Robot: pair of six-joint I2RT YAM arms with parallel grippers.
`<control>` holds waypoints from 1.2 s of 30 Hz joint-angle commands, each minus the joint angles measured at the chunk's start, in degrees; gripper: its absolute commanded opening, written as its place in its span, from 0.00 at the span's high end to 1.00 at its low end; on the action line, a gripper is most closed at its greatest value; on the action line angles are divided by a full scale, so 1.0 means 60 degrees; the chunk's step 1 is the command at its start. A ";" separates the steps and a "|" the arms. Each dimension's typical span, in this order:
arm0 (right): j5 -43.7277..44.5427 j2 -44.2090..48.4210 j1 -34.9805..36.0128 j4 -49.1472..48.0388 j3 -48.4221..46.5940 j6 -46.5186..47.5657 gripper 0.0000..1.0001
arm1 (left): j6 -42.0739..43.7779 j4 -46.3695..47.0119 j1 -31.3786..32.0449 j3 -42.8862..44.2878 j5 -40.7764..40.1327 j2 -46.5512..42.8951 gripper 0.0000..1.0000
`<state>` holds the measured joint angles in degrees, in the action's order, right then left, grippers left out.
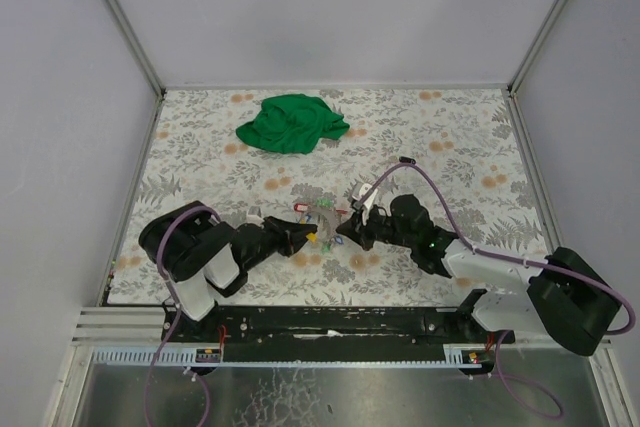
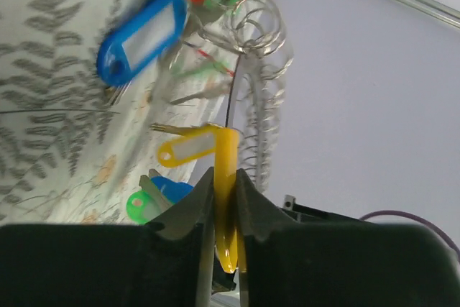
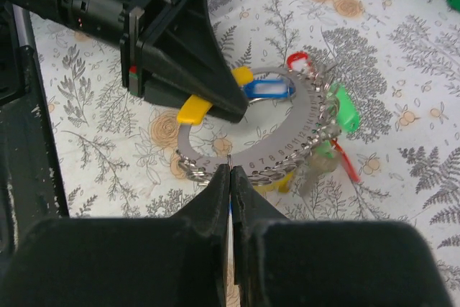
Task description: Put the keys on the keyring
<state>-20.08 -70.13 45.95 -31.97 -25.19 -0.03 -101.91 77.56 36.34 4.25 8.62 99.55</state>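
Clamping the keyring [image 3: 298,116], at the middle of the table [image 1: 450,147], in the shut right gripper [image 3: 230,174] to steady it, while pinching a yellow key [image 2: 228,145] in the closed left gripper [image 2: 224,181] for threading.

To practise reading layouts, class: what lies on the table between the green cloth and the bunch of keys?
Nothing: in the top view, only bare flower-patterned table separates the green cloth from the keys.

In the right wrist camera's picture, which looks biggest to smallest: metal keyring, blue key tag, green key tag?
1. keyring, clearly largest.
2-3. blue key tag and green key tag look alike; blue partly hidden, so unranked.
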 commanded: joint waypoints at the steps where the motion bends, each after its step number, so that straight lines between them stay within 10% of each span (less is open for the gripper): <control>1: -0.0169 0.0556 0.0001 -0.0423 0.0001 -0.0221 0.98 | 0.0485 0.2272 0.0023 0.0116 -0.0235 0.0158 0.94; 16: 0.1660 0.3688 0.0002 0.0618 0.0864 -0.0233 0.66 | 0.7600 -0.1034 -0.0594 0.1990 0.1206 -0.3832 1.00; 27: 0.1351 0.4876 0.0002 -0.1650 0.2465 0.1250 0.64 | 1.0386 -0.2862 -0.0692 0.2479 0.1682 -0.5550 1.00; 36: 0.0360 0.2769 0.0037 -0.4284 0.2605 0.1728 0.70 | 1.1229 -0.3924 -0.0797 0.2834 0.1911 -0.5864 1.00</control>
<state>-14.35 -48.73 45.98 -43.51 -10.02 8.03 -39.29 56.62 32.08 17.43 19.09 66.28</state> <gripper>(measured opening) 0.313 0.036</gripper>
